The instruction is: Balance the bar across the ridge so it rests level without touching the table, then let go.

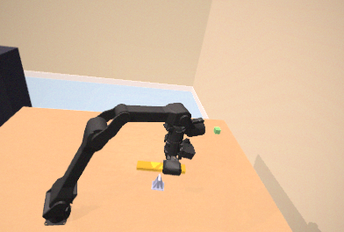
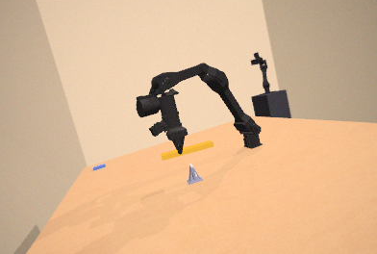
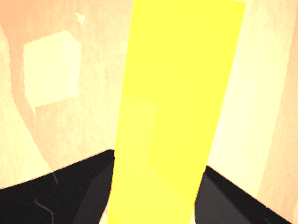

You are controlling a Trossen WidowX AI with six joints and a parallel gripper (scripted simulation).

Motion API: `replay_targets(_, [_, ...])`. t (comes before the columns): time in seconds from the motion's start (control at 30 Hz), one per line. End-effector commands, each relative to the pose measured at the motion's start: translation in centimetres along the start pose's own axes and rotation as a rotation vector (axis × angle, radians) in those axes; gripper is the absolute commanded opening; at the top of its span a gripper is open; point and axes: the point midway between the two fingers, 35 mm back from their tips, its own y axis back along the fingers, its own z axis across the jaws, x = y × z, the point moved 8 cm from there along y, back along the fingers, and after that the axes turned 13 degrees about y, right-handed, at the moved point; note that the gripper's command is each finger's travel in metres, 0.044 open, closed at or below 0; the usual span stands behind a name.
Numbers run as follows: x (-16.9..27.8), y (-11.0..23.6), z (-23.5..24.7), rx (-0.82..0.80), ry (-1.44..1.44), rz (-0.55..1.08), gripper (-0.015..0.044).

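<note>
My gripper (image 1: 172,167) (image 2: 180,151) (image 3: 156,167) is shut on the yellow bar (image 1: 149,165) (image 2: 197,147) (image 3: 174,96), gripping it nearer one end than the middle. The bar is about level and sits a little above the table. The ridge (image 1: 159,183) (image 2: 193,175), a small grey wedge, stands on the table beneath the raised bar, apart from it. In the wrist view the bar runs up between my two dark fingers.
A small green cube (image 1: 217,130) lies near the table's far right edge. A small blue piece (image 2: 99,166) lies near another edge. A dark box (image 1: 10,83) (image 2: 271,104) stands beyond the table behind the arm's base (image 1: 56,211) (image 2: 251,139).
</note>
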Motion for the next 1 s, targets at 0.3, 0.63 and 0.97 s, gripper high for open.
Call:
replay_targets(0.3, [-0.1, -1.9, 0.1, -0.004, -0.011, 0.001, 0.0])
replay_targets(0.63, [0.0, -3.5, 0.0, -0.004, -0.011, 0.001, 0.0])
replay_targets(0.97, [0.0, -4.2, -0.1, -0.004, -0.011, 0.001, 0.0])
